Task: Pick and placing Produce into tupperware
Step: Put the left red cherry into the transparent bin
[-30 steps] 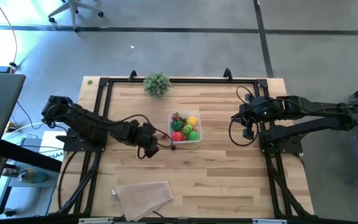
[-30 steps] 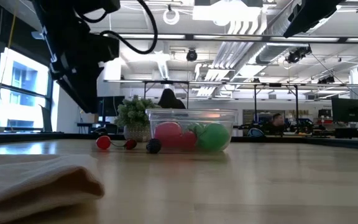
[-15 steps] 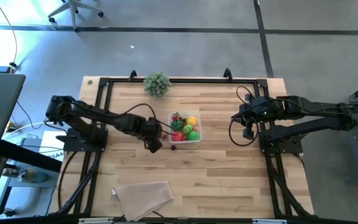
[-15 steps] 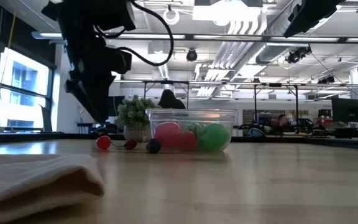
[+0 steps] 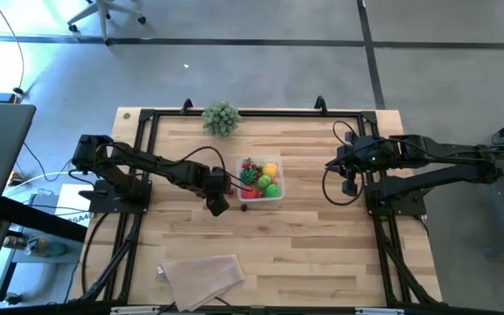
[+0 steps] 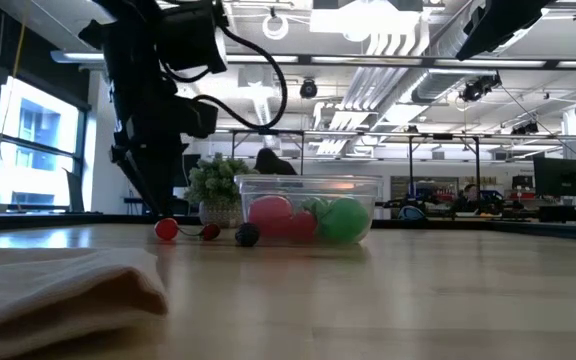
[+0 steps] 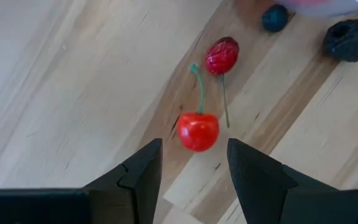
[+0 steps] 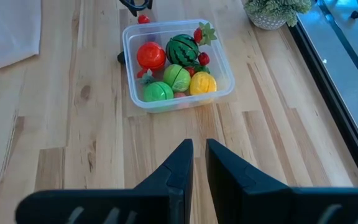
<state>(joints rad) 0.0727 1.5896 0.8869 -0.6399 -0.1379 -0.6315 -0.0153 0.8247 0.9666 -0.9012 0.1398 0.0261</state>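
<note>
The clear tupperware (image 5: 261, 179) stands mid-table and holds produce: a striped watermelon ball (image 8: 182, 48), red, green and yellow pieces. On the wood at its left lies a pair of red cherries (image 7: 197, 130) with separate green stems, with two dark berries (image 7: 348, 39) close by. My left gripper (image 7: 194, 144) hangs open just above the nearer cherry, pointing steeply down, one finger on either side and touching nothing. In the low view, my left gripper (image 6: 156, 200) stands just over the cherries (image 6: 167, 228). My right gripper (image 8: 194, 162) waits shut, raised at the table's right.
A bushy grey-green plant (image 5: 221, 118) stands at the far edge. A folded beige cloth (image 5: 201, 276) lies near the front left. Bare wood lies between the tupperware and my right gripper (image 5: 348, 182).
My left gripper has swung toward the table's far edge and the tupperware and has sunk lower, ending over the cherries. Its fingers have kept the same gap. The produce has not moved.
</note>
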